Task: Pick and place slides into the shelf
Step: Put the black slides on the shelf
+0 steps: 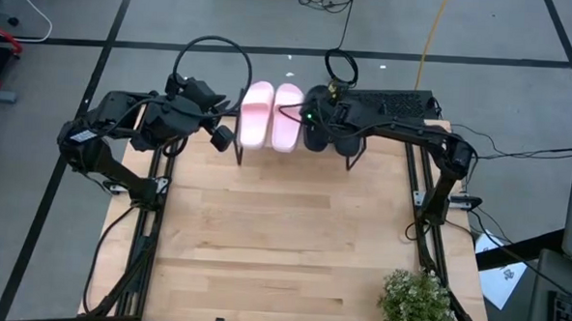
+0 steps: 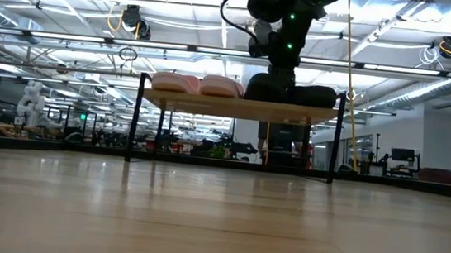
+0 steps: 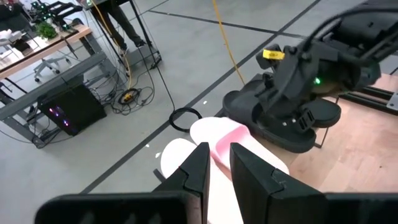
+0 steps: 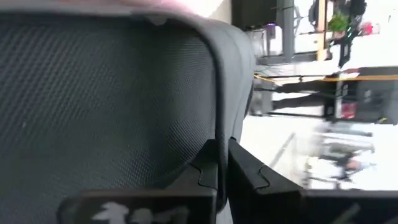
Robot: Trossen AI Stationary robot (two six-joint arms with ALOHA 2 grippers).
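On the shelf (image 2: 240, 107) at the table's far edge, the pink slides (image 1: 271, 116) sit beside the black slides (image 1: 328, 128). The right hand (image 4: 222, 163) is clenched on a black slide's strap edge. Foam-like, they look light and bendy, so the strap is the likeliest hold. The left hand (image 3: 217, 168) hovers beside the pink pair, slightly parted and empty.

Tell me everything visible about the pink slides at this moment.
The pink slides are a pale pink pair with wide straps, apparently soft foam. They lie side by side, flat and upright, on the shelf, at its left part in the high view, next to the black slides. The left claw hovers beside them; nothing grips them.
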